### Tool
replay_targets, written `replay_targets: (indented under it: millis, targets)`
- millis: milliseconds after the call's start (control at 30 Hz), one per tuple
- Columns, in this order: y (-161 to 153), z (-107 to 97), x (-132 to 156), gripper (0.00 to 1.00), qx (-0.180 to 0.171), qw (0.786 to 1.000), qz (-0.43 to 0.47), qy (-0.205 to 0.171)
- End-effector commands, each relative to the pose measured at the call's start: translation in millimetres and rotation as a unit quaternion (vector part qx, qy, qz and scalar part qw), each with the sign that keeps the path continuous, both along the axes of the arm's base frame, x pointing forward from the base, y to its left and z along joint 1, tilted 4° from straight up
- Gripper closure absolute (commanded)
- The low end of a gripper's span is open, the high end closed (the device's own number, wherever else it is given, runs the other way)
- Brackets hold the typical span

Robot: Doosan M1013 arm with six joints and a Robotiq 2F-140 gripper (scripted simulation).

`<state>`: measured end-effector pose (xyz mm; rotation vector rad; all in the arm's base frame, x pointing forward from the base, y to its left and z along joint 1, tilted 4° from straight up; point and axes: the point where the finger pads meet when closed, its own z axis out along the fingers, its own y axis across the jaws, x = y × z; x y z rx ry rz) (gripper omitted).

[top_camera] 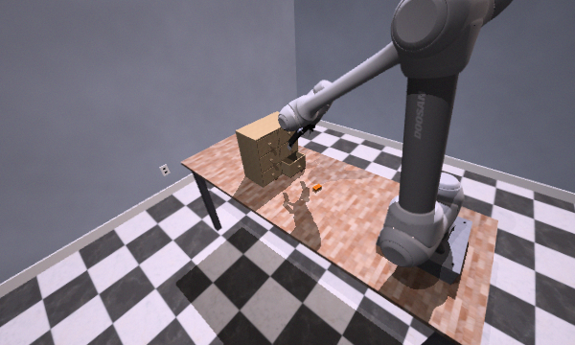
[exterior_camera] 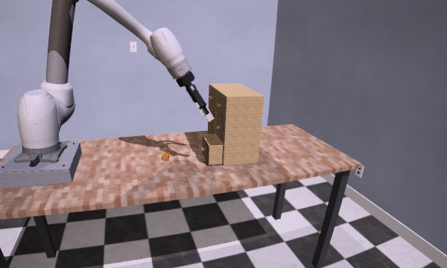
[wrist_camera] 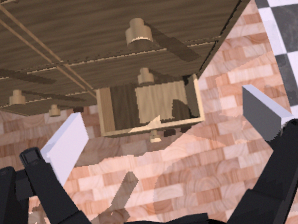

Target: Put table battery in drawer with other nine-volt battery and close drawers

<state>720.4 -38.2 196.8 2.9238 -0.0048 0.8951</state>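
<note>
The small wooden chest (top_camera: 255,144) (exterior_camera: 242,123) stands at the table's far end. Its lowest drawer (top_camera: 293,164) (exterior_camera: 212,149) (wrist_camera: 149,106) on the side nearer the battery is pulled partway out; the other drawers look pushed in. I cannot tell what lies inside the open drawer. A small orange nine-volt battery (top_camera: 317,188) (exterior_camera: 165,156) lies on the table (top_camera: 364,211) (exterior_camera: 134,179) a short way in front of the chest. My gripper (top_camera: 293,141) (exterior_camera: 208,115) (wrist_camera: 161,113) is open and empty. It hangs tilted just in front of the chest's middle drawers, above the open drawer.
The arm's base (top_camera: 455,249) (exterior_camera: 37,167) is bolted on a grey plate at the table's other end. Round knobs (wrist_camera: 139,30) stick out of the closed drawer fronts close to my fingers. The table's edge runs just behind and beside the chest.
</note>
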Motion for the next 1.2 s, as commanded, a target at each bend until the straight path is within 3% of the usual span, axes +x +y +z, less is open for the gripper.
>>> replay_targets:
  millis: [0,267,500,567,900,1167]
  targets:
    - [0,0,0,0.0,0.0,1.0,0.0,0.0]
    - [0,11,-12,0.0,0.006,1.0,0.0,0.031]
    - [0,42,-47,0.0,0.021,0.993,-0.001,0.117]
    - [0,42,-47,0.0,0.021,0.993,-0.001,0.117]
    - [1,86,-98,0.0,0.044,0.969,-0.002,0.242]
    - [1,93,-106,0.0,0.047,0.964,-0.002,0.261]
